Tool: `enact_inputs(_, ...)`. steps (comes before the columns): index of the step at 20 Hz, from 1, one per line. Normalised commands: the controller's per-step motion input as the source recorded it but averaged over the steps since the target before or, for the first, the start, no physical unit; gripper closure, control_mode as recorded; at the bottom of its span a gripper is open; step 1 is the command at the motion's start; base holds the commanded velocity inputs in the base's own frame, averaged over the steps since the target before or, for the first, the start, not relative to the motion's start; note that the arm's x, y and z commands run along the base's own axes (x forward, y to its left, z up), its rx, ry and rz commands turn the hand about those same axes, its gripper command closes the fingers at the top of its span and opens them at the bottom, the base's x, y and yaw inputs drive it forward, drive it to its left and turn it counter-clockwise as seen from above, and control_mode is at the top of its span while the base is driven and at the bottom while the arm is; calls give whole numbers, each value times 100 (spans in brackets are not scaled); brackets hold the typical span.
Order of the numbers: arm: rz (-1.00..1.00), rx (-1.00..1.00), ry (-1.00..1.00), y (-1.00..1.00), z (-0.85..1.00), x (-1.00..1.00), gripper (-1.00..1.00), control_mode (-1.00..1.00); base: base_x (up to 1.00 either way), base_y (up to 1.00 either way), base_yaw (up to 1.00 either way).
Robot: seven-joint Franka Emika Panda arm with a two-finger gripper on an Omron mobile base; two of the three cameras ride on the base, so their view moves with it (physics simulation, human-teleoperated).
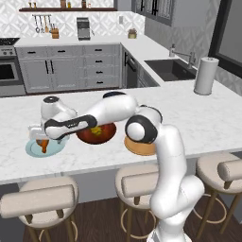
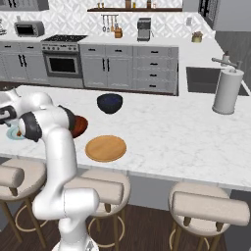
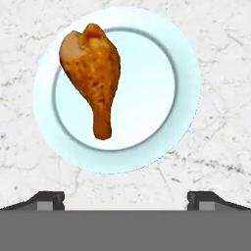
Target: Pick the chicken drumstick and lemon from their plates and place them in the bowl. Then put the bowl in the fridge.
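The chicken drumstick (image 3: 93, 73) lies on the pale light-blue plate (image 3: 162, 147), its meaty end toward the top of the hand view; it also shows under the hand as the drumstick (image 1: 43, 144). My gripper (image 3: 125, 200) hangs open above the plate's near rim, touching nothing; its fingertips (image 3: 49, 198) stand wide apart. In the left base view the gripper (image 1: 40, 138) sits over the blue plate (image 1: 56, 150). The reddish-brown plate (image 1: 105, 135) stands just right of it with a small yellow lemon (image 1: 94, 130) on it. The tan plate (image 2: 105, 148) is bare. The fridge is out of view.
A dark navy bowl (image 2: 109, 103) sits farther back on the marble island (image 2: 171, 132). A paper towel roll (image 2: 227, 93) stands at the far right by the sink (image 1: 171, 69). Stools (image 1: 40, 196) line the island's near edge.
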Motion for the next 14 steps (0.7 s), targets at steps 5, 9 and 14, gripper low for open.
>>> enact_inputs(5,-1,-13,0,25,-18,46,-100,-100,0,0,0)
enact_inputs(9,0,-8,5,35,-28,50,-100,-100,0,0,0)
enact_inputs(14,0,-1,6,5,-35,17,-100,-100,0,0,0)
